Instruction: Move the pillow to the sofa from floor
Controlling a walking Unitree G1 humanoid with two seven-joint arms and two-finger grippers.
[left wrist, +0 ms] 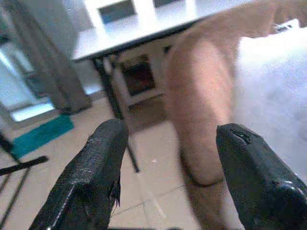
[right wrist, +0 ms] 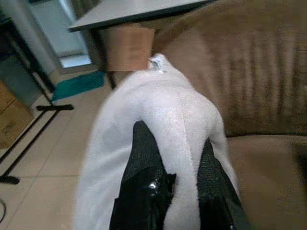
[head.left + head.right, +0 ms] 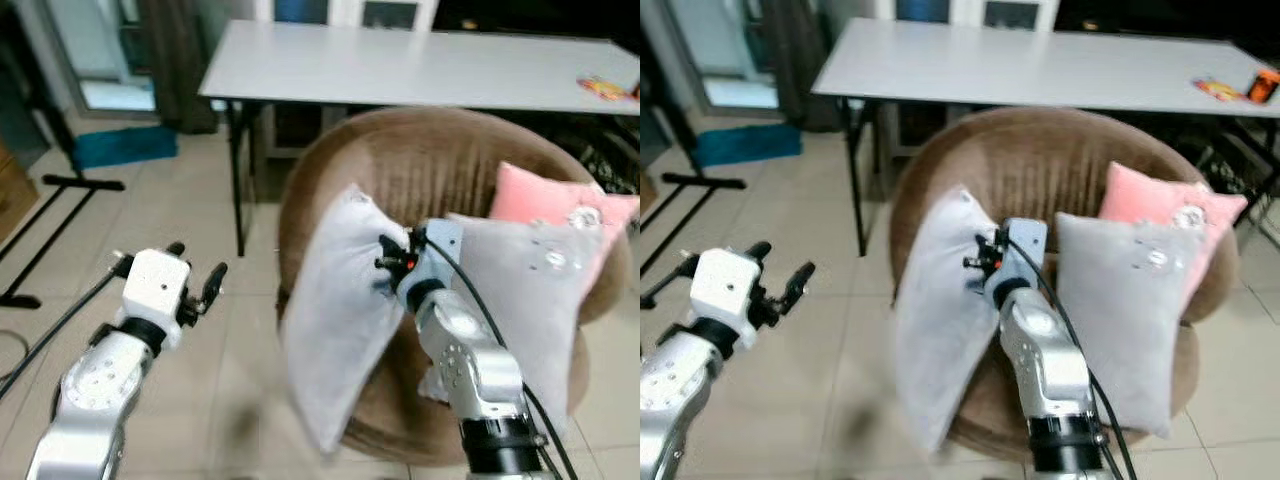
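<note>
The right gripper point(image 2: 172, 167) pinches the grey pillow point(image 3: 335, 310) by one fold above the brown sofa point(image 3: 400, 160)'s edge; it could slip floorward.

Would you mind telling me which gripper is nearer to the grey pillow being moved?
The right gripper: its fingers pinch the grey pillow's edge over the brown sofa. The left gripper hangs open to the pillow's left, apart from it.

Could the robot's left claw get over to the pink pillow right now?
Probably not easily. The left claw hangs open over the floor, and the chair, the held pillow and the right claw stand before the pink pillow.
</note>
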